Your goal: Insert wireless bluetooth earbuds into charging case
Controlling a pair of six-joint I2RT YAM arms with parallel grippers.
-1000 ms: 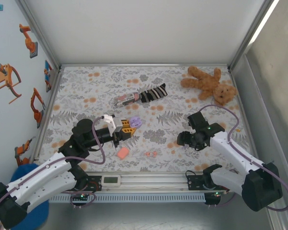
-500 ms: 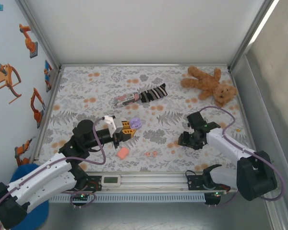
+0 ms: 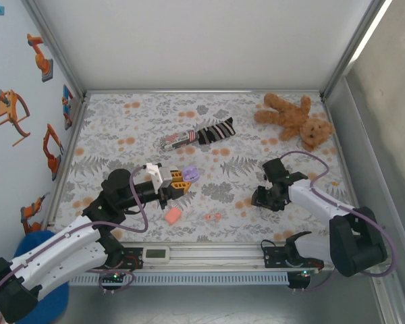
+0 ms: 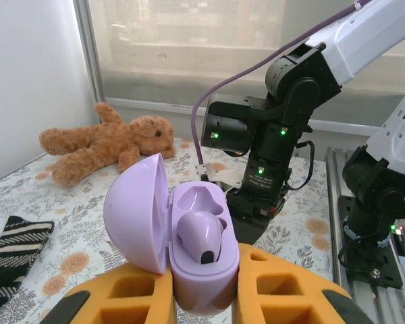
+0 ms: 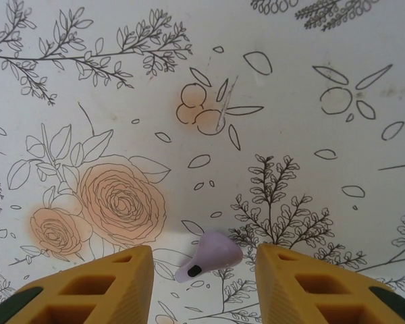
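One earbud (image 4: 200, 237) seated in its case, a second earbud (image 5: 210, 254) loose on the counter (image 5: 304, 121)
Seen from the wrist, the left tool (image 4: 204, 297) pinches the open lilac charging case (image 4: 202, 270) upright between its yellow fingers (image 4: 121, 293), with the lid (image 4: 136, 212) swung to the left. The seated bud fills the nearer socket and the socket behind it is empty. The right tool (image 5: 204, 273) hangs low over the floral cloth, its fingers spread, and the loose lilac bud lies between them, touching neither. From above, a salmon case (image 3: 173, 214) and two coral buds (image 3: 212, 217) lie near the front edge, between the arms.
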